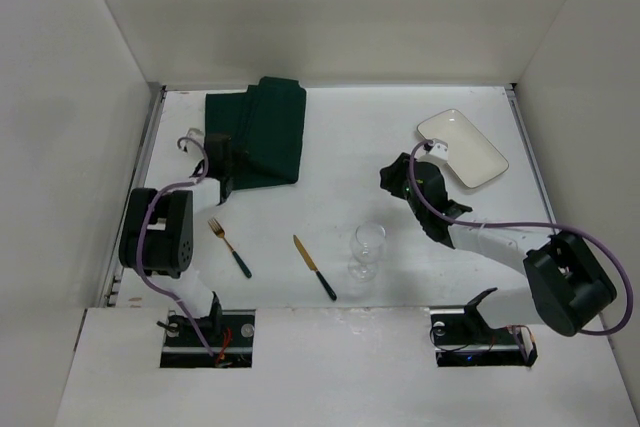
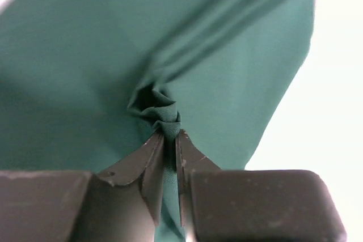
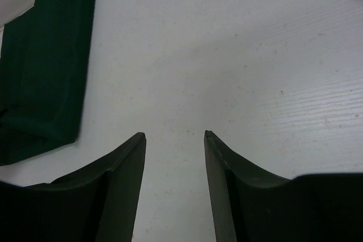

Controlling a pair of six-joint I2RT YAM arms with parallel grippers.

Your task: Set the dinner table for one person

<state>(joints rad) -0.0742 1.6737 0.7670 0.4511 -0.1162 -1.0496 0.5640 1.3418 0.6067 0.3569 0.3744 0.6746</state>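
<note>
The dinner table [image 1: 350, 137] is a large white tabletop. A dark green cloth mat [image 1: 262, 129] lies folded at its back left. My left gripper [image 1: 222, 172] is shut on the mat's near edge; in the left wrist view its fingertips [image 2: 154, 143] pinch a bunched fold of the cloth [image 2: 164, 111]. My right gripper [image 1: 392, 179] is open and empty over bare table [image 3: 227, 55], left of a white rectangular plate [image 1: 462, 148]. A gold fork [image 1: 229, 247], a gold knife [image 1: 314, 267] and a clear wine glass [image 1: 366, 250] sit near the front.
White walls close in the table on three sides, with metal rails [image 1: 150, 147] along the left and right edges. The mat's edge shows at the left of the right wrist view [image 3: 45, 66]. Purple cables run along both arms.
</note>
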